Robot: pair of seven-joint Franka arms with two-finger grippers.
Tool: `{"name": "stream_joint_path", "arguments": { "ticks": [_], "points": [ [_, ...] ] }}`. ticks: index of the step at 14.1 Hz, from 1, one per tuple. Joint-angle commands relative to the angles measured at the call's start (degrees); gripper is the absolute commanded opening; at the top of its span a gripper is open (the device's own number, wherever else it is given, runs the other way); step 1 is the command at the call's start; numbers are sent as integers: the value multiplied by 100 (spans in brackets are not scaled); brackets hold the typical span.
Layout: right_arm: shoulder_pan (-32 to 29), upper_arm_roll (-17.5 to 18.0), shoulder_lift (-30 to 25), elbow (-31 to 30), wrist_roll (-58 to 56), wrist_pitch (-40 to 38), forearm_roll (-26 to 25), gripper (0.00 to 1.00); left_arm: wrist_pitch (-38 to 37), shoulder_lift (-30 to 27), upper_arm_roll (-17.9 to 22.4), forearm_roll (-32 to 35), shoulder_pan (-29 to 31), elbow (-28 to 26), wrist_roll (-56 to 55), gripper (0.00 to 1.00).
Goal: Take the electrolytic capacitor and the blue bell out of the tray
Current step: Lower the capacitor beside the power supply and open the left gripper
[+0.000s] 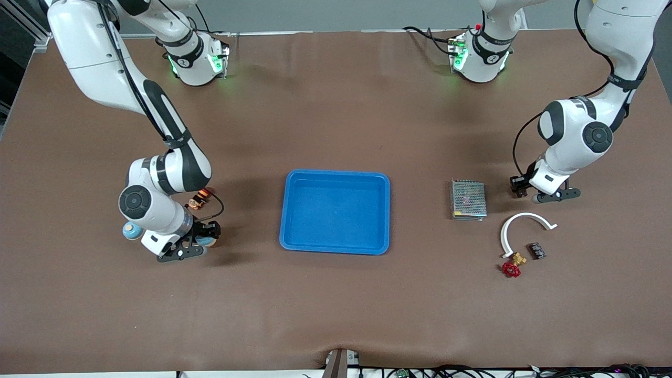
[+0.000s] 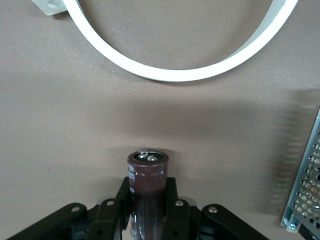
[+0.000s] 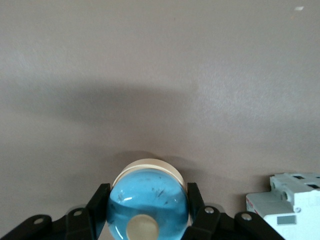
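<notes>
My left gripper (image 1: 542, 198) is low over the table at the left arm's end, beside a metal mesh box. In the left wrist view my left gripper (image 2: 148, 200) is shut on a dark brown capacitor (image 2: 148, 170) that stands upright with its two terminals on top. My right gripper (image 1: 199, 245) is low at the right arm's end. In the right wrist view my right gripper (image 3: 147, 205) is shut on a blue domed bell (image 3: 150, 192) with a cream base; the bell (image 1: 206, 241) partly shows in the front view. A blue tray (image 1: 336, 210) lies empty mid-table.
The metal mesh box (image 1: 468, 199) lies beside my left gripper. Nearer the camera are a white curved strip (image 1: 517, 223), a red-handled brass valve (image 1: 513, 265) and a small black part (image 1: 536, 250). An orange part (image 1: 198, 200) and a white circuit breaker (image 3: 287, 200) lie by my right gripper.
</notes>
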Motion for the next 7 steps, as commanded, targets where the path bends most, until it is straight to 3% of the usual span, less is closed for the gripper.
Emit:
{"name": "stream_joint_path", "arguments": {
  "ticks": [1, 3, 7],
  "points": [
    [-270, 111, -243, -341, -361, 64, 100, 0, 34, 50, -15, 2, 45, 116, 95, 58],
    [-376, 120, -243, -411, -537, 99, 100, 0, 34, 7, -6, 2, 45, 108, 95, 100],
    [-394, 146, -234, -517, -573, 240, 126, 0, -62, -327, 2, 2, 264, 169, 86, 100]
  ]
}}
